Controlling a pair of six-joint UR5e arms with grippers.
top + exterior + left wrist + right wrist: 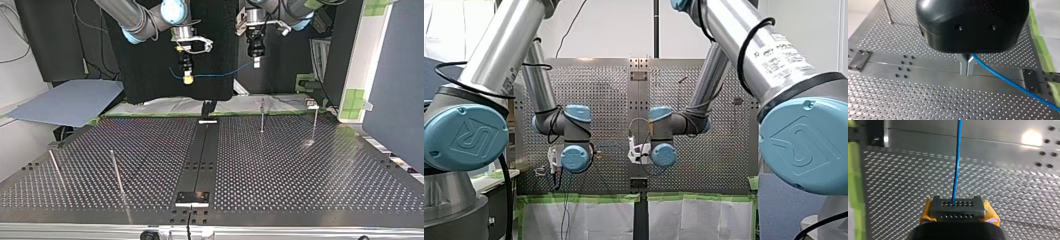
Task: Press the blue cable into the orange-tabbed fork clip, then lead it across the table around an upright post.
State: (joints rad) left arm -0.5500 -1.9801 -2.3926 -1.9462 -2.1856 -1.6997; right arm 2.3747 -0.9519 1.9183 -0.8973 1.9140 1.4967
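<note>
top view first: the table (300, 170) is seen with thin posts (262, 116) standing on it, two near the far edge and two at the view's left. the cable (220, 75) is held in the air, well above the table, strung in a slack line between the two grippers. it is pinched by the right gripper (187, 77), yellow pads closed on it, with a short tail left hanging beyond. at the other end it is clamped by the left gripper (256, 62), metal fingers drawn narrow around it, as is confirmed in the left wrist view.

the task is judged to be barely begun: the cable is gripped and lifted, but nothing is pressed into a clip and no post is rounded yet. both steps are left.

the clip cannot be picked out in any view. in the front view the fingers are mostly masked by the wrists, and the cable's far run is cut off in the left wrist view.
</note>
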